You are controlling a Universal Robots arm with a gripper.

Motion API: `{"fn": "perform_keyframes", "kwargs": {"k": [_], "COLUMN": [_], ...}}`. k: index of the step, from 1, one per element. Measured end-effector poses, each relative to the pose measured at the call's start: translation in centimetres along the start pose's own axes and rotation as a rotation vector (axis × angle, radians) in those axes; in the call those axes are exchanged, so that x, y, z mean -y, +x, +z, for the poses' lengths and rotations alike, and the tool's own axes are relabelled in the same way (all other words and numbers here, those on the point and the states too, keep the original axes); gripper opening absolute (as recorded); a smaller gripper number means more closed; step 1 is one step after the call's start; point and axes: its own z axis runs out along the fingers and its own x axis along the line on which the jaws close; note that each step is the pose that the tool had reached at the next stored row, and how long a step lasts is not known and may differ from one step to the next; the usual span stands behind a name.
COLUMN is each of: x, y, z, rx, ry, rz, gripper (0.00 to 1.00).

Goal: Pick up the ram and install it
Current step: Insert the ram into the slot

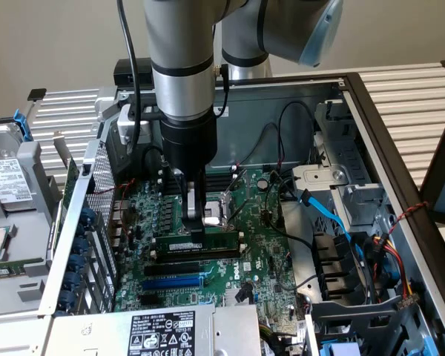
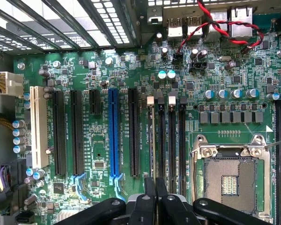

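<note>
The ram (image 1: 208,243), a long green stick with a white sticker, stands upright on edge along a black memory slot on the motherboard (image 1: 267,245), beside the CPU socket (image 1: 215,211). My gripper (image 1: 196,231) comes straight down from above and is shut on the ram near the middle of its length. In the wrist view the black fingers (image 2: 150,201) are pressed together, and the ram (image 2: 152,140) runs away from them as a thin edge over the memory slots (image 2: 171,140). I cannot tell whether the ram is fully seated.
Black and blue expansion slots (image 1: 174,282) lie just in front of the ram. Loose black wires and a blue cable (image 1: 322,215) cross the case at the exterior view's right, by the drive cage (image 1: 348,193). The power supply (image 1: 163,330) sits in front. A hard drive (image 1: 4,178) lies outside.
</note>
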Motion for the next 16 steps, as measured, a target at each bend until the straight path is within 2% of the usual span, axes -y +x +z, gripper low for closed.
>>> {"fn": "perform_keyframes", "kwargs": {"k": [13,14,15,16], "x": [0.0,0.0,0.0,0.0], "y": [0.0,0.0,0.0,0.0], "z": [0.0,0.0,0.0,0.0], "rx": [0.0001,0.0,0.0,0.0], "ry": [0.0,0.0,0.0,0.0], "rz": [0.0,0.0,0.0,0.0], "gripper": [0.13,0.19,0.19,0.26]}}
